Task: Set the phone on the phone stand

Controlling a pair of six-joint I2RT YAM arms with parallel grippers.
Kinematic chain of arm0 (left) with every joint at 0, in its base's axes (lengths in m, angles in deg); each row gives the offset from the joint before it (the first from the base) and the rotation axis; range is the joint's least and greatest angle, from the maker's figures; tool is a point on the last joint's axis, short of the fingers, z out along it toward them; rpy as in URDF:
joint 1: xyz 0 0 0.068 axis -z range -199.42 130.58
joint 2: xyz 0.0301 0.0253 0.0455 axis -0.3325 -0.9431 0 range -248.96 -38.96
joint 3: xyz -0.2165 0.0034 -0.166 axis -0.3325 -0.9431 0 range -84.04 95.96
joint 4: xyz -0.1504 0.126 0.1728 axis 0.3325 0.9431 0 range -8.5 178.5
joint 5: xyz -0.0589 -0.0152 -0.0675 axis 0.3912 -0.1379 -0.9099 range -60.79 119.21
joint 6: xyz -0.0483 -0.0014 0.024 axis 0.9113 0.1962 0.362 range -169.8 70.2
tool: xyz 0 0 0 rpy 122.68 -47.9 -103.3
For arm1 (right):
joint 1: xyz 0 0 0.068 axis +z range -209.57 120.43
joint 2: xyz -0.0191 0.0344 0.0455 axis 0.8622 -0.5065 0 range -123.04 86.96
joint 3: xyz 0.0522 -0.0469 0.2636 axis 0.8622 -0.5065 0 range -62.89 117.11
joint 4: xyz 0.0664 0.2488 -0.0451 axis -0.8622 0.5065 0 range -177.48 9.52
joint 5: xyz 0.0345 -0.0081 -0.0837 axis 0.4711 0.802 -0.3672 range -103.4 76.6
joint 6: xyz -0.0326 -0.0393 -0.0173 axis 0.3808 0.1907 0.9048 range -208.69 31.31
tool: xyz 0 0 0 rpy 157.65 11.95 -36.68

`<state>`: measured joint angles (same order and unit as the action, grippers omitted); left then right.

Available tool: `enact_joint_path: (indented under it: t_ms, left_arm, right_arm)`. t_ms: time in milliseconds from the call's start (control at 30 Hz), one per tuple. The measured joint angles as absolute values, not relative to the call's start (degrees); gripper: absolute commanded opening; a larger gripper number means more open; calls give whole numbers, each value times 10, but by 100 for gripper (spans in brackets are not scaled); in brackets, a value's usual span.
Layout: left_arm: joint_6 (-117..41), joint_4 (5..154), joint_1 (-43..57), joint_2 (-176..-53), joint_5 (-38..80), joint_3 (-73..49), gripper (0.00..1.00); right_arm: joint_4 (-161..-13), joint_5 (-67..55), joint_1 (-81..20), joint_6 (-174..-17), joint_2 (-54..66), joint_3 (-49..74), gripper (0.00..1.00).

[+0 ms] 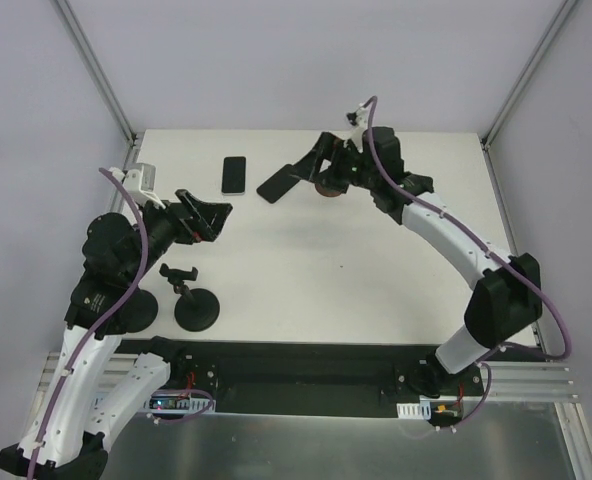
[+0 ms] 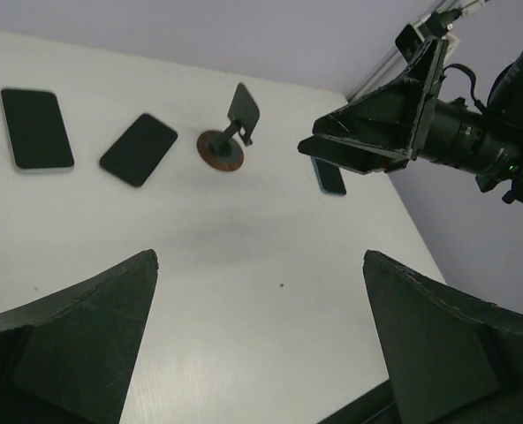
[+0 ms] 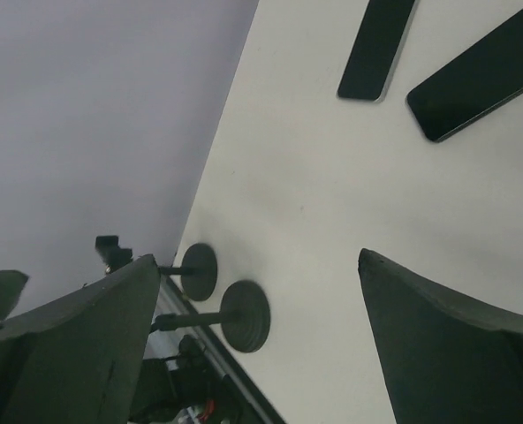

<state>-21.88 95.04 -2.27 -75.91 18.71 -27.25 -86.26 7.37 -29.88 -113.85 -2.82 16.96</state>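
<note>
Top external view has the phone (image 1: 235, 174) lying flat on the worktop (image 1: 376, 280) near the far edge, with a second phone (image 1: 275, 185) just beside it at an angle. Neither sits on anything yet. Closest phone stand (image 2: 220, 152) is the brown-based one right next to that second phone, and it's bare. Two black stands (image 1: 196, 306) wait at the near left, also bare. Right gripper (image 3: 257, 261) hangs over the phones with jaws spread wide and nothing in them. Left gripper (image 2: 260, 256) is the same deal, wide open and holding nothing, hovering nearer the black stands. So pretty much zero done: picking, carrying and seating the phone are all left.
</note>
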Motion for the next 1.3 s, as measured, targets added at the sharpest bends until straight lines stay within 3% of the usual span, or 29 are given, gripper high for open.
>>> enact_joint_path:
  t_ms: [333,533,700,1200,1300]
  left_arm:
    - [-232,1084,-23,-729,229,-253,98]
    - [-246,1102,-23,-608,344,-206,99]
    - [-249,1098,-23,-532,420,-187,98]
    - [-250,1110,-23,-569,427,-191,98]
    - [-250,1113,-23,-571,427,-197,99]
  right_arm:
    - [-1002,47,-93,-1378,-79,138,99]
    - [-1067,-25,25,-1497,-88,80,87]
    - [-1102,-39,31,-1548,-133,94,73]
    - [-1118,-62,81,-1629,-196,102,65]
    - [-1122,-61,82,-1637,-203,105,51]
